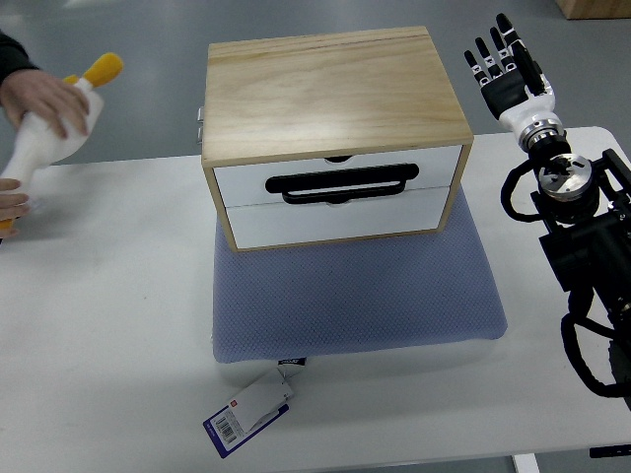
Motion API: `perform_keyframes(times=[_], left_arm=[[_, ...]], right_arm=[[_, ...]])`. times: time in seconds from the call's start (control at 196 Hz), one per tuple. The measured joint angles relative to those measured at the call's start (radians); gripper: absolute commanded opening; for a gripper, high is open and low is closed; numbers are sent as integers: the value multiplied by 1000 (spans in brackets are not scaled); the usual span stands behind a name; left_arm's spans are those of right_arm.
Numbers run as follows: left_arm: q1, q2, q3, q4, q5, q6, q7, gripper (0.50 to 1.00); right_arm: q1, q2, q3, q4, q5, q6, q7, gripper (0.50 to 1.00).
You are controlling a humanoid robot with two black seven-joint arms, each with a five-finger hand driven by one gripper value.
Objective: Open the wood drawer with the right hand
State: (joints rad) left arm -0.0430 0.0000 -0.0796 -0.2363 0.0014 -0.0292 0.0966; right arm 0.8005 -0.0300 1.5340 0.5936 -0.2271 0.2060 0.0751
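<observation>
I see the right hand [510,69] raised at the upper right, past the far table edge, fingers [490,56] extended and spread, holding nothing. It is well apart from the drawer box and touches no object. Its arm [582,246] runs down the right edge, black links and looped cables over the table [108,325].

The box [335,133] stands at the centre, toward the far side of the table, on a blue-grey mat [355,296]. It has a pale wood top and sides and two white drawer fronts stacked one above the other. The upper drawer [340,177] carries a long black bar handle [342,185] across its lower part, with a small dark notch at its top edge. The lower drawer [340,219] shows a plain white face. Both fronts sit flush with the frame; I read both as closed.

Limits: a small metal fitting on the box's left side is only partly visible and I cannot identify it. The arm is cut off at the right edge. The print on the tag [251,414] hanging from the mat's near edge is too small to read beyond a barcode.

At the far left, a person's hands [44,99] hold a white and yellow plush toy [54,133], well apart from the box. Nothing lies between the hand and the drawer fronts.
</observation>
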Motion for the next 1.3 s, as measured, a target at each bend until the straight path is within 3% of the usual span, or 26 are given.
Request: perform_keyframes(times=[0.479,0.653,0.959,1.137,1.3], left_arm=[[-1,0,-2,1,-3,2,0,1000],[-1,0,-2,0,0,-1,0,1000],[-1,0,0,-1,3,-2,0,1000],[-2,0,0,-1,4,-2,0,1000],[-3,0,0,0,5,-2,0,1000]], right_arm=[[30,-22,-74,-2,-2,-9,-3,946],[111,-106,-201,-2,-3,-9,-17,946],[385,-273,-723,2,-15,-5,-64,946],[638,-328,-1129,32,-80,13,-145,946],[859,-338,-1414,138,-93,52,-214,946]])
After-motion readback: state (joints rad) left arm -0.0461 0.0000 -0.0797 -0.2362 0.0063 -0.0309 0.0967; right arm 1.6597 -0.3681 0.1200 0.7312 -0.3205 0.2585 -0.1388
